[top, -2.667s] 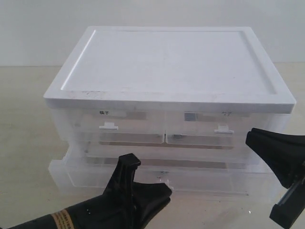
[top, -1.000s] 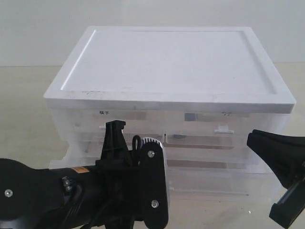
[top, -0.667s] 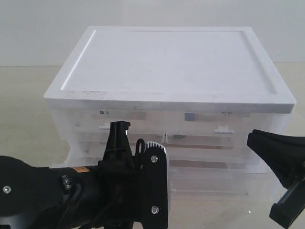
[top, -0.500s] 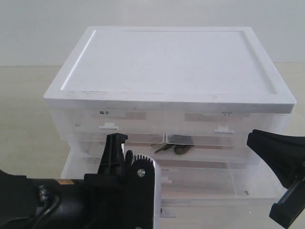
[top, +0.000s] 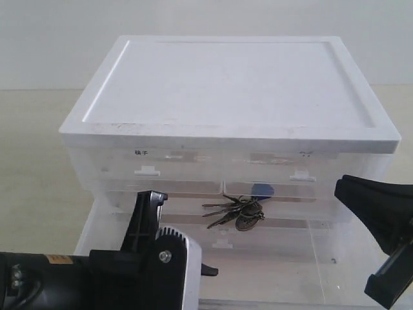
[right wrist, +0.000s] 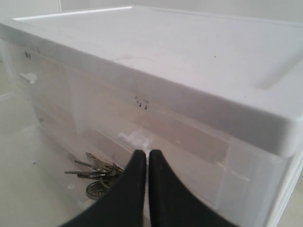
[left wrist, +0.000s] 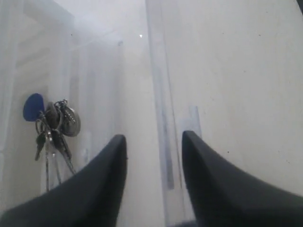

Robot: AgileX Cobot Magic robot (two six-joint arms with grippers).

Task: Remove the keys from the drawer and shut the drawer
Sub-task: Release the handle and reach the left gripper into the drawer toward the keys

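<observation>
The keys (top: 235, 214), silvery with a round blue fob (top: 261, 189), lie in the pulled-out clear bottom drawer (top: 290, 255), near its back. In the left wrist view the keys (left wrist: 54, 130) lie to one side of my left gripper (left wrist: 154, 142). It is open, its fingers (left wrist: 111, 165) standing either side of the drawer's front wall (left wrist: 163, 137) with a wide gap. My right gripper (right wrist: 144, 153) is shut and empty, hovering by the cabinet's right front corner, to the right of the keys (right wrist: 97, 172).
The cabinet has a white lid (top: 232, 84) and two shut small clear drawers (top: 148, 171) above the open one. My left arm (top: 116, 278) fills the lower left of the exterior view. My right gripper's black fingers (top: 374, 213) are at the right edge.
The bottom drawer has slid out towards the front as my left gripper drew back. The keys have come into view. The right gripper has stayed put.
</observation>
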